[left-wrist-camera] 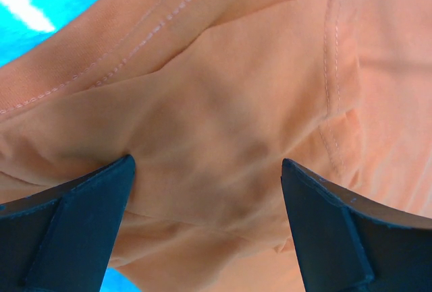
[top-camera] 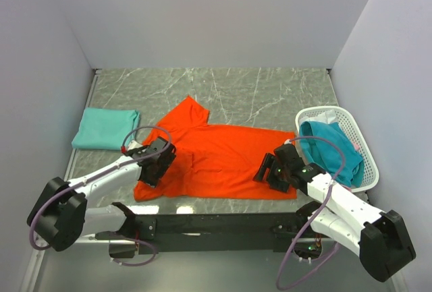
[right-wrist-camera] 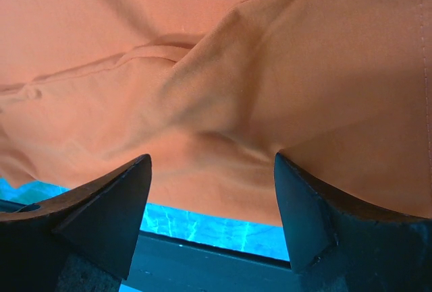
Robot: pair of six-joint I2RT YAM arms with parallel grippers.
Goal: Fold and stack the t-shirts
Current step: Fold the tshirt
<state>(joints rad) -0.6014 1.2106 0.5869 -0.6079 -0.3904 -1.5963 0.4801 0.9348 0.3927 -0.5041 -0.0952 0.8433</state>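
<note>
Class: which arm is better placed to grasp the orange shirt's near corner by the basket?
Right: the right pincer stands open at that orange shirt corner; the left pincer sits opposite.

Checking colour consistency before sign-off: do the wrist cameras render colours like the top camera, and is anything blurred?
Top external: sharp, evenly lit, shirt vivid orange on grey table. Left wrist: shirt washed to peach, table cyan. Right wrist: same cast.

The orange-red t-shirt [top-camera: 223,160] is showing soft, matt cloth with stitched seams, and the folded teal t-shirt [top-camera: 104,129] likewise. The basket [top-camera: 317,112] is showing smooth white plastic lattice; the table [top-camera: 270,93] is showing a grey, veined, stone-like finish.
</note>
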